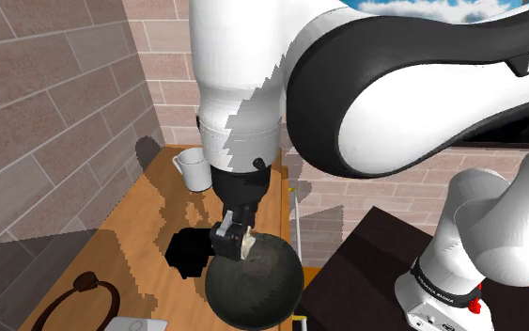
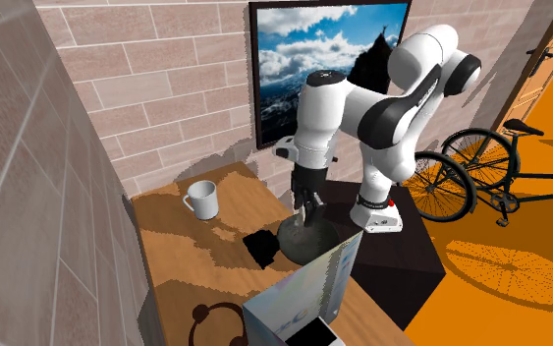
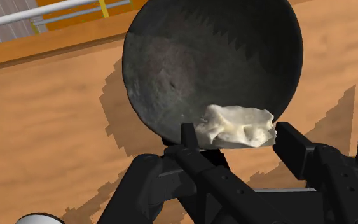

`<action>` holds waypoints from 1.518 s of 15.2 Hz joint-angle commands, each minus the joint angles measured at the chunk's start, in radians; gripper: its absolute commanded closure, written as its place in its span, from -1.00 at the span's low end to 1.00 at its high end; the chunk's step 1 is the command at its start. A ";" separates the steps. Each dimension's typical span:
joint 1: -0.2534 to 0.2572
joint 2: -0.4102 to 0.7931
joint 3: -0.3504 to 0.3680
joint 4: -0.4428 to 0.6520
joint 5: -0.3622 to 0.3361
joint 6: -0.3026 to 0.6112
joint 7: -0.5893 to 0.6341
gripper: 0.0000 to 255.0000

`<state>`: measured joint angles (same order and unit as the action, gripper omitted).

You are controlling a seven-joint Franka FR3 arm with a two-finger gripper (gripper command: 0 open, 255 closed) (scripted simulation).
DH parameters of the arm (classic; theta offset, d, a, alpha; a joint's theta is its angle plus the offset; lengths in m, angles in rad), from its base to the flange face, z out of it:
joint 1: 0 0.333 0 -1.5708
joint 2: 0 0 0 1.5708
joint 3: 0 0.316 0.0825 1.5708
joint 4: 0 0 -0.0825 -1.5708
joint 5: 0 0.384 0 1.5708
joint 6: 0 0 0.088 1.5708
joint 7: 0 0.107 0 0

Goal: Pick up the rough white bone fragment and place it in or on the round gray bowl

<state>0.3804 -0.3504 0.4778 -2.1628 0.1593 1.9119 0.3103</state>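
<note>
The bone (image 3: 238,126) is gripped between the closed jaws and held just over the near rim of the bowl (image 3: 209,57). If released here, off-centre, it could be knocked against the rim and tipped onto the table (image 3: 44,146). How much of it is pinched is hard to make out, and the rim beneath is hidden by it. Further off, a mug (image 1: 193,169) is set well apart.
</note>
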 commanded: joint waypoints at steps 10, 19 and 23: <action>0.018 -0.016 0.024 -0.153 0.025 0.139 0.008 1.00; 0.018 -0.004 0.031 -0.182 0.024 0.180 0.011 1.00; 0.018 -0.004 0.031 -0.182 0.024 0.179 0.011 -1.00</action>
<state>0.3983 -0.3545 0.5086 -2.3445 0.1835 2.0912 0.3209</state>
